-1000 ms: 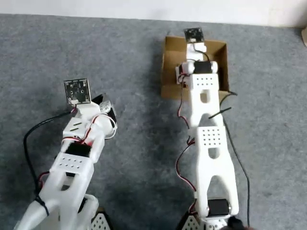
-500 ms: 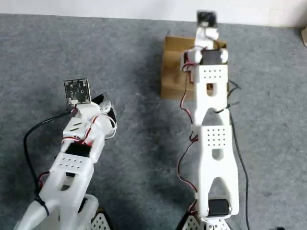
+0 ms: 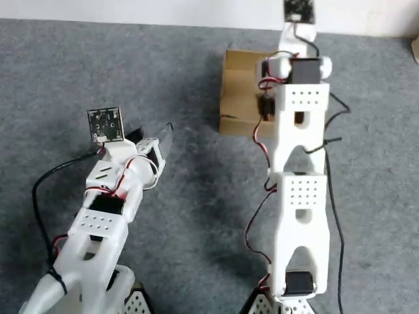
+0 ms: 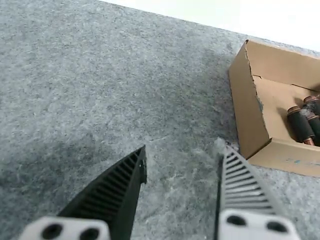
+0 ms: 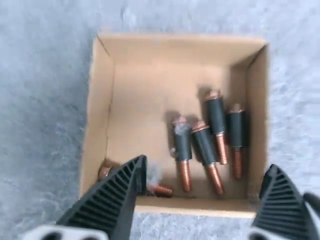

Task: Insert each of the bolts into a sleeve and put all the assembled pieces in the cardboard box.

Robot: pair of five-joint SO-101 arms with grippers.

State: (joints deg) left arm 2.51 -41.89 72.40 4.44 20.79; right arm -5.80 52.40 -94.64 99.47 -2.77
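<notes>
The cardboard box (image 5: 100,115) holds several assembled pieces (image 5: 210,135), copper bolts in dark sleeves, lying side by side. One more bolt (image 5: 161,189) lies by the box's near wall, partly behind a finger. My right gripper (image 5: 206,169) hangs open above the box with nothing between its fingers. In the high view the right arm (image 3: 300,111) stretches over the box (image 3: 239,91). My left gripper (image 4: 182,167) is open and empty well above the grey carpet, left of the box (image 4: 247,100), where some pieces (image 4: 300,122) show. The high view has it (image 3: 159,142) at mid-left.
Grey carpet (image 3: 196,196) covers the whole table between and around the arms. A pale strip (image 3: 131,12) runs along the far edge, just beyond the box. Red and black cables (image 3: 258,196) hang along the right arm.
The right arm has risen higher above the box, with only a small level move. The left gripper has opened, one finger swung outward; the left arm has stayed in place.
</notes>
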